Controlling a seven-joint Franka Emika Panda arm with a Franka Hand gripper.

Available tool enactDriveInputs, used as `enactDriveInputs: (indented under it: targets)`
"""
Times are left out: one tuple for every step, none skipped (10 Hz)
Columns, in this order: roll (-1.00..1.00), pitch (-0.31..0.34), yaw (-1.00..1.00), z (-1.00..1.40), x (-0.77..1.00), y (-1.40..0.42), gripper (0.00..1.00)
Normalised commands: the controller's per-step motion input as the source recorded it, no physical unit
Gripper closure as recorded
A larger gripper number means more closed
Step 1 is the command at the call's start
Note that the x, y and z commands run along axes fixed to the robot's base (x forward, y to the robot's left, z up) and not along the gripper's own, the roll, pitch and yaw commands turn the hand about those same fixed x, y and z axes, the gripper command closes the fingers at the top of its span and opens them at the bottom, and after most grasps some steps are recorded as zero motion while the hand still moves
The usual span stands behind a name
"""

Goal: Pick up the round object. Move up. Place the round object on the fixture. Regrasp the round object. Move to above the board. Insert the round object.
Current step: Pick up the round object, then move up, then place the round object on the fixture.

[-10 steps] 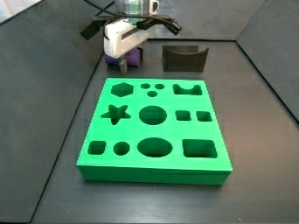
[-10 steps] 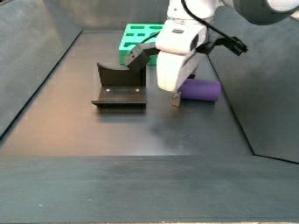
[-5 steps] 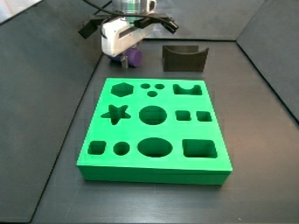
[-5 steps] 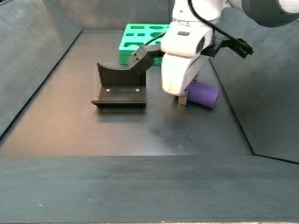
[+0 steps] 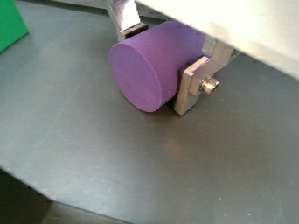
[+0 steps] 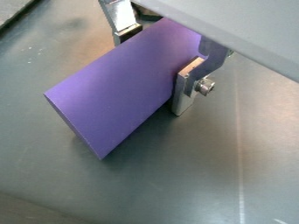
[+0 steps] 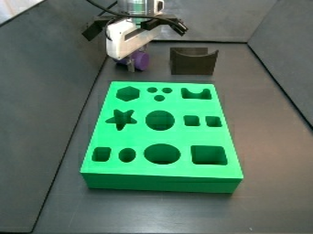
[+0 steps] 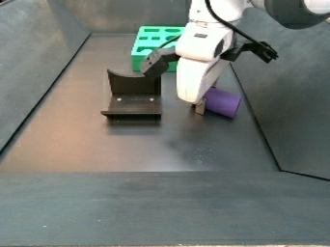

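The small purple smooth cylinder peg (image 5: 158, 68) lies on its side on the dark grey desk (image 5: 82, 166), and the end effector (image 5: 163, 54) is down around it. In both wrist views the flat silver finger plates (image 6: 191, 85) stand one on each side of the peg's curved body; the near plate with its screw lies flat against the purple surface and the far plate (image 5: 121, 17) meets it on the opposite side. So the end effector is pinching the round peg across its width, with one flat round end (image 5: 142, 77) facing out past the fingers. The peg's underside looks to be touching the desk, though the contact line itself is too dark to be sure of.

In a side view the peg (image 8: 226, 103) shows as a purple stub just beside and below the white wrist body (image 8: 198, 69) — the fingers reach down to the desk at its near edge. The dark grey-brown fixture with a notched upright on a base plate (image 8: 130, 95) stands near the peg, apart from it. In a side view from the opposite end, the large bright green rectangular board with cut-out holes (image 7: 160, 131) lies in the foreground, and the peg (image 7: 139, 61) and the fixture (image 7: 192, 60) sit just beyond its far edge, the peg under the end effector (image 7: 131, 60).
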Motion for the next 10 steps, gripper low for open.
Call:
enactDriveInputs:
  targets:
    - [0.00,0.000,0.00,0.00,0.00,0.00,1.00]
    - [0.00,0.000,0.00,0.00,0.00,0.00,1.00]
    - [0.00,0.000,0.00,0.83,0.00,0.00,1.00]
    - [0.00,0.034,0.01,0.75,-0.02,-0.03,1.00]
    - [0.00,0.046,0.01,0.69,-0.03,-0.02,1.00]
    - [0.01,0.058,0.00,0.54,-0.02,-0.01,1.00]
    - [0.02,0.060,0.00,0.35,-0.01,0.00,1.00]
    - [0.04,0.058,-0.01,0.20,-0.01,0.01,1.00]
    - [0.00,0.000,0.00,1.00,0.00,0.00,1.00]
    - [0.00,-0.003,0.00,1.00,0.00,0.00,1.00]
